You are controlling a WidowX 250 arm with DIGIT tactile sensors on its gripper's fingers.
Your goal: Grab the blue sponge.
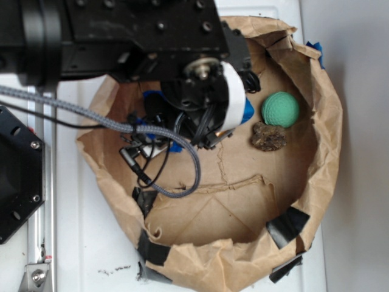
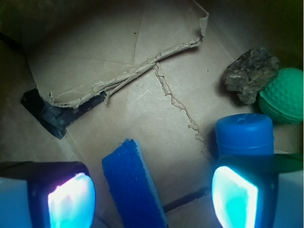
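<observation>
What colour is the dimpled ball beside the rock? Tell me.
Green. The ball shows best in the exterior view, touching the rock.

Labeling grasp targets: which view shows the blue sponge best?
Wrist. The blue sponge lies unobstructed between the open end effector fingers. In the exterior view the arm covers it almost entirely; only blue slivers show.
</observation>
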